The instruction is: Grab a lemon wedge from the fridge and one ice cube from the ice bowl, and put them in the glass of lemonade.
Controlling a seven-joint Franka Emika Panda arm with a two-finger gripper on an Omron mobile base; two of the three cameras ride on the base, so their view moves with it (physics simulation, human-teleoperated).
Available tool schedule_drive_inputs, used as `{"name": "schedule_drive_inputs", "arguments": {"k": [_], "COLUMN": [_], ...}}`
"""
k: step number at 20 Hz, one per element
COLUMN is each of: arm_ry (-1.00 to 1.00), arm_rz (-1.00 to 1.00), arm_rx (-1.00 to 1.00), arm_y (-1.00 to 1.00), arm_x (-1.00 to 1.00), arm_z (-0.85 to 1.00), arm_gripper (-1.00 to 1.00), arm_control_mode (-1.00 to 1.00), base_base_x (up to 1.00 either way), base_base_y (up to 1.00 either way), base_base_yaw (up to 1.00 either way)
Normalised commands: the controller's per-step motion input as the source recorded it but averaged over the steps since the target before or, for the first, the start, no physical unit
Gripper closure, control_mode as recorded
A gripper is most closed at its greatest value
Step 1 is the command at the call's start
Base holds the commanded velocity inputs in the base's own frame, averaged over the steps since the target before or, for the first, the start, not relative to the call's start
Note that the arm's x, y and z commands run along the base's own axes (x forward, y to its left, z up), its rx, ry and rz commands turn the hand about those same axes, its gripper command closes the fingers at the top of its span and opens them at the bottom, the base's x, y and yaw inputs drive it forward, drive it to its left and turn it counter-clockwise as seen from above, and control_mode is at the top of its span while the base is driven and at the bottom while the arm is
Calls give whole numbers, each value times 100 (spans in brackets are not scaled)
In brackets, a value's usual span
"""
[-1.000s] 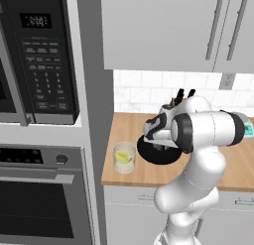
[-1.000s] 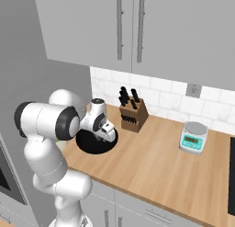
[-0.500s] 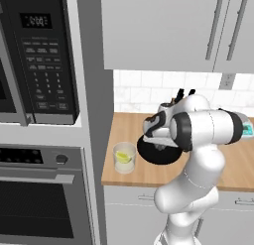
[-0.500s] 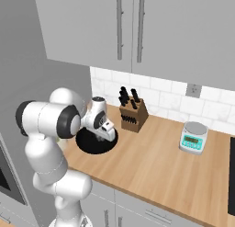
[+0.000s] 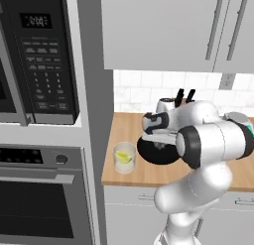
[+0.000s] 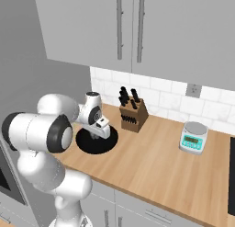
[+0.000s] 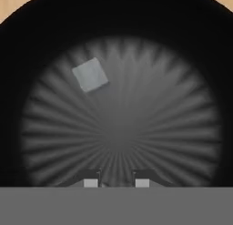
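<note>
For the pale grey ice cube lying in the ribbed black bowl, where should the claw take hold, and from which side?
Across two opposite flat faces of the pale grey ice cube, coming straight down from above. It lies flat on the floor of the ribbed black bowl, turned diagonal to the claw, so the wrist would probably need rotating to square the fingers with its sides.

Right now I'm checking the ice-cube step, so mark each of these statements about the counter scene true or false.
1. The gripper is down inside the ice bowl. True.
2. One ice cube lies loose on the bowl floor, clear of the fingertips. True.
3. The glass of lemonade is empty. False: it holds pale yellow liquid with a lemon wedge in it.
4. The knife block stands between the bowl and the kitchen scale. True.
5. The glass sits inside the black bowl. False: it stands on the counter beside it.
</note>
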Motion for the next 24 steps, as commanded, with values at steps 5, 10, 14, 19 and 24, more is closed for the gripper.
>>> {"name": "schedule_drive_inputs", "arguments": {"k": [5,10,14,19,24], "arm_ry": [0,-9,-13,-4,-3], "arm_rz": [11,21,22,29,35], "arm_rx": [0,2,3,0,0], "arm_y": [28,21,15,42,68], "arm_x": [-34,-55,-66,-36,-12], "arm_z": [67,35,12,41,63], "arm_gripper": [100,100,100,100,100], "arm_control_mode": [-100,-100,-100,-100,-100], "base_base_x": [0,0,0,0,0], "base_base_y": [0,0,0,0,0], "base_base_yaw": [0,0,0,0,0]}}
